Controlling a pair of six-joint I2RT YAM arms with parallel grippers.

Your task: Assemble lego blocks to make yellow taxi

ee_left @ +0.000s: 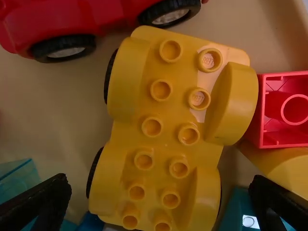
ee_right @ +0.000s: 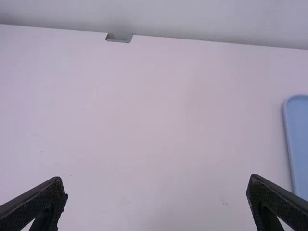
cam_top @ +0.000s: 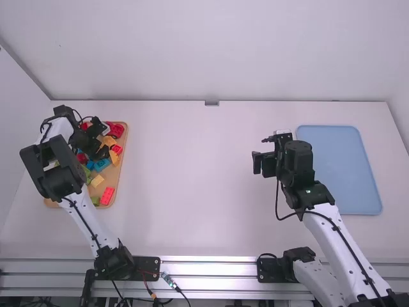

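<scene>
Nearest the lens in the left wrist view, the two fingertips of the left gripper (ee_left: pixel 160 185) are spread wide, one on either side of the yellow chassis (ee_left: pixel 168 115), with nothing pinched between them. That chassis looks like my taxi base: studs up, black wheels (ee_left: pixel 109 77) at its side, lying on the wooden tray (cam_top: pixel 114 178) in the upper left of the high frame. Close beside it lie a red car (ee_left: pixel 110 17), a red block (ee_left: pixel 288 110) with its hollow face showing, and teal blocks (ee_left: pixel 19 178).

Toward the right of the high frame, the right gripper (ee_right: pixel 156 183) is parted and empty over the white table (cam_top: pixel 204 192), near the blue tray (cam_top: pixel 339 166).

I judge the step to be picking out the base, with assembly not begun. It should be light, stiff plastic, hard to crush but a little slick on the rounded fenders. I'd take it across the narrow waist or the flat flanks, clear of the wheels, which could roll it askew. A careless close could catch the red block too.
</scene>
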